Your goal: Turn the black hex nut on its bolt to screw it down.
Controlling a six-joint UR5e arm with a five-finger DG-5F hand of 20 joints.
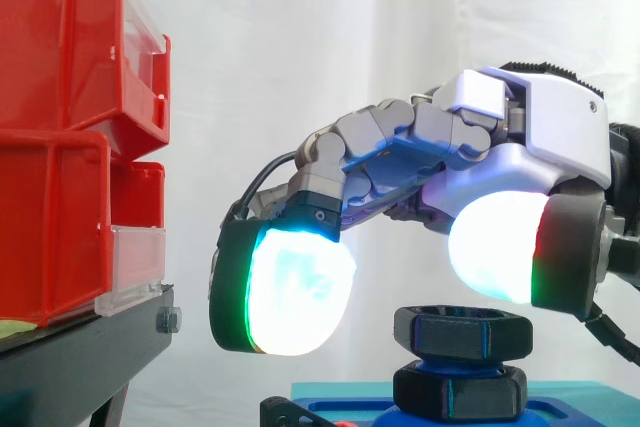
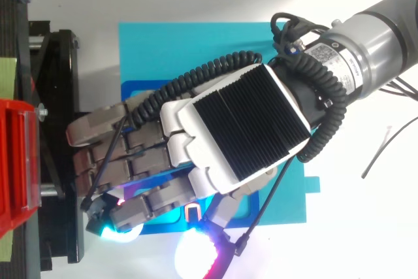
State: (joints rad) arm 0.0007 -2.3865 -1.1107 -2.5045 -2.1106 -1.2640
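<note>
So the hand (image 1: pixel 520 137) came in from 3 o'clock in the side view and hung over the work, fingers arched forward and down with nothing in its grasp. The gap was pretty wide. One big finger pad (image 1: pixel 300 292), glowing white-cyan with a green edge, sat out at 9 o'clock of the black hex nut (image 1: pixel 462 331) and a bit higher. The thumb pad (image 1: pixel 495 242), white with red and green along its rim, hovered just above the nut at roughly 1 o'clock. Honestly I couldn't tell whether that thumb pad was grazing the nut's top or just clear of it, it looked super close. The nut itself was down at about 5 o'clock in the side view, lying flat. It was stacked right over a second black hex piece (image 1: pixel 460 392) with a sliver of blue between the two, all on a blue base (image 1: pixel 570 409). Over at 9 o'clock the red bins (image 1: pixel 60 47) were stacked on the black stand (image 1: pixel 80 347), well apart from the nut, with the white curtain (image 1: pixel 300 37) behind. In the top view the hand (image 2: pixel 241 129) reached in from 2 o'clock, back of the palm up. Its fingers pointed toward 9 o'clock over a teal board (image 2: pixel 150 50), with the tips ending near the stand's edge.
</note>
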